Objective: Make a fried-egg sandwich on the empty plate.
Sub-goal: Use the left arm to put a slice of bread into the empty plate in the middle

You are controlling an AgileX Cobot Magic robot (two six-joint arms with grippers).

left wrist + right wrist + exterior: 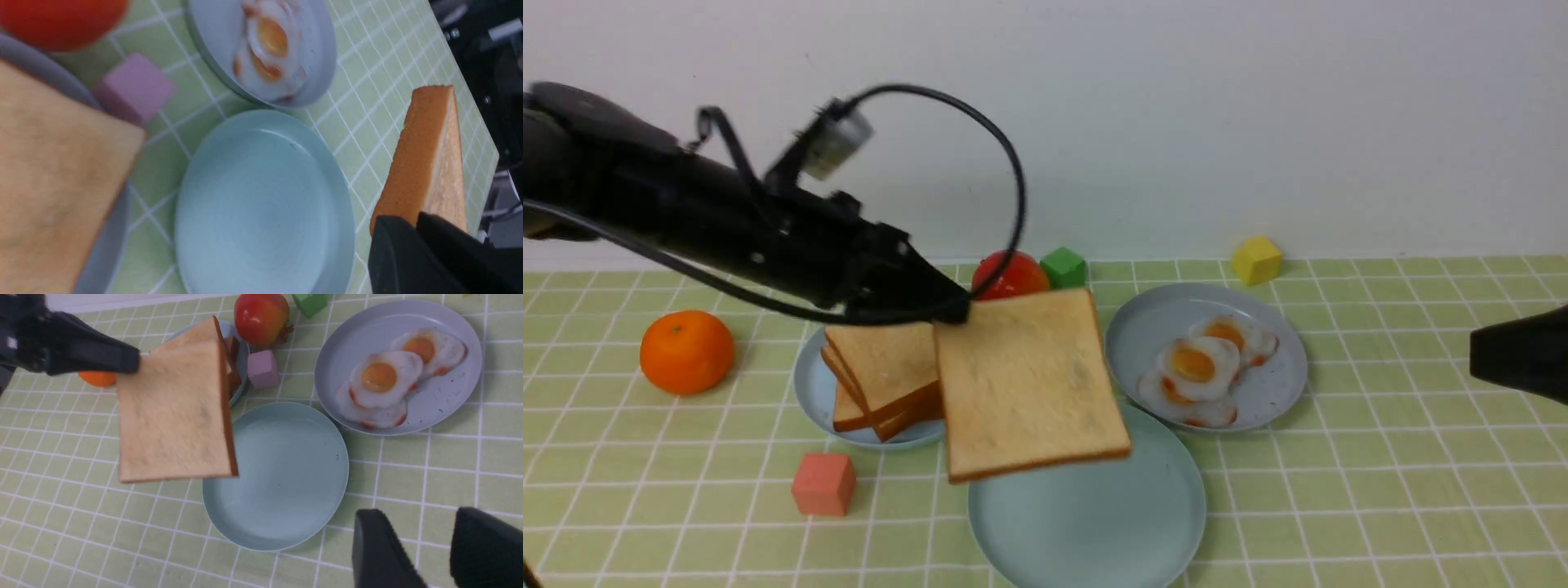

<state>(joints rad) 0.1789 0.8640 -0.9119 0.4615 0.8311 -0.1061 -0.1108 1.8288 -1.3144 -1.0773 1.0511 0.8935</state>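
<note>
My left gripper (956, 310) is shut on the back edge of a tan toast slice (1025, 384), which hangs in the air over the near-left part of the empty mint-green plate (1094, 523). In the left wrist view the held toast slice (429, 163) shows edge-on between the black fingers, beside the empty plate (261, 204). More toast slices (882, 376) lie stacked on a greyish-blue plate (809, 392). Fried eggs (1201, 367) lie on another greyish-blue plate (1282, 359). My right gripper (425, 522) stands open with nothing between its fingers, over the cloth to the right of the empty plate (278, 473).
An orange (686, 351) sits at the left, a red fruit (1011, 276) and a green cube (1063, 266) behind the toast, a yellow cube (1256, 260) at the back right, a pink cube (823, 483) in front of the toast plate. A green checked cloth covers the table.
</note>
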